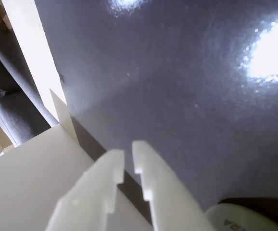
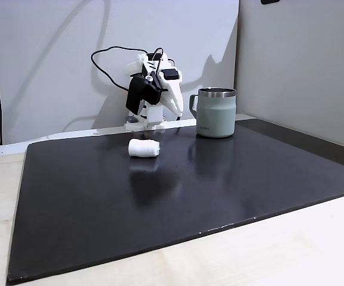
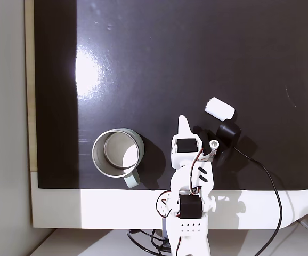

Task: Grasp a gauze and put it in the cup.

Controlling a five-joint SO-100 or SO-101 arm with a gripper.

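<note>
Tool (image 1: 128, 153): nearly closed, narrow gap, empty, folded near arm base. Gauze (image 2: 144, 148): lying on its side on dark mat (image 2: 190, 196), left of cup (image 2: 215, 112) in the side fixed view, well apart. Cup upright, mouth open, ready to receive. Grasp not yet begun.

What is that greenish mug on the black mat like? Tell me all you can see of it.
The cup is a sage grey-green mug with a shiny steel rim, a side handle and small dark lettering near its base. It stands upright on the black mat, close to the arm's base. In the fixed view from above its steel inside looks empty, and the handle points toward the mat's near edge. Nothing touches it; the gauze lies apart from it.
</note>
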